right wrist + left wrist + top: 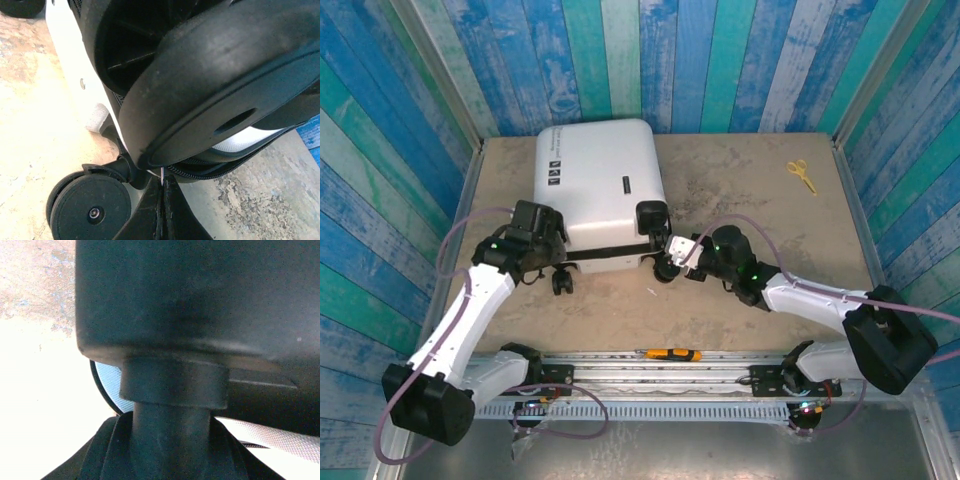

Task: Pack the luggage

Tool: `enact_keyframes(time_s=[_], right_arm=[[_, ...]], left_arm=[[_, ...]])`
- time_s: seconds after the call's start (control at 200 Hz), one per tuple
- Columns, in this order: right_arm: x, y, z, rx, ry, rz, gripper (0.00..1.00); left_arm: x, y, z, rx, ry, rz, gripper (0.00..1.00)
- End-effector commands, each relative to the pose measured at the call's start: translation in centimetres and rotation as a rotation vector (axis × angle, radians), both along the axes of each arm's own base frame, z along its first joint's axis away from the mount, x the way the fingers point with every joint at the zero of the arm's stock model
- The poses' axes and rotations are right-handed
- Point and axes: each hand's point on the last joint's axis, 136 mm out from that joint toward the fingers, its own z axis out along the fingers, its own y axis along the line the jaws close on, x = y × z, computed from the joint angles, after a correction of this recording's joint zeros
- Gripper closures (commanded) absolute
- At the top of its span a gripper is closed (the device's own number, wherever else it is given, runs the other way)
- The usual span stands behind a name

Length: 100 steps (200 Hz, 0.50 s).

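Note:
The luggage [600, 180] is a white hard-shell suitcase lying flat and closed at the back left of the table, wheels toward me. My left gripper [542, 240] is at its near-left corner. In the left wrist view its fingers [100, 455] are clamped on either side of a black caster stem [172, 410]. My right gripper [672, 258] is at the near-right corner, under a big black wheel [220, 80]. Its jaws [161, 182] are shut on a thin metal zipper pull [161, 174] hanging from the zipper [215, 167].
Yellow scissors [802, 175] lie at the back right of the table. An orange and black utility knife [668, 354] rests on the rail between the arm bases. A second caster [87, 210] stands left of the right gripper. Blue plank walls enclose the table.

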Motion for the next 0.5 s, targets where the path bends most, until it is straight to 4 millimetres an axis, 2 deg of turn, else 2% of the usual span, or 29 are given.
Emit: enact_keyframes(time_s=[0.0, 0.105, 0.135, 0.275, 0.31, 0.391, 0.441, 0.496], right_arm=[[2.2, -2.0, 1.2, 0.008, -0.027, -0.086, 1.0], [2.4, -1.9, 1.3, 0.033, -0.003, -0.086, 1.0], [3.2, -2.8, 1.4, 0.044, 0.007, -0.116, 1.0], [3.0, -2.2, 1.5, 0.078, 0.047, -0.092, 1.0], [3.0, -2.2, 1.5, 0.085, 0.055, -0.092, 1.0], [2.8, -2.1, 1.6, 0.101, 0.073, -0.095, 1.0], [2.6, -2.1, 1.7, 0.109, 0.082, -0.091, 1.0], [2.5, -2.1, 1.8, 0.12, 0.09, -0.094, 1.0]], left_arm=[[0.8, 5.7, -0.1, 0.109, -0.037, 0.25, 1.0], [1.1, 6.7, 0.4, 0.112, -0.055, 0.27, 1.0], [1.2, 6.9, 0.7, 0.113, -0.061, 0.268, 1.0], [1.8, 6.9, 2.4, 0.115, -0.102, 0.243, 1.0], [1.8, 6.7, 3.3, 0.1, -0.129, 0.236, 0.89], [1.6, 5.6, 6.3, 0.045, -0.221, 0.175, 0.46], [1.0, 5.1, 8.2, 0.003, -0.279, 0.166, 0.34], [0.0, 5.0, 10.2, -0.025, -0.324, 0.17, 0.26]])
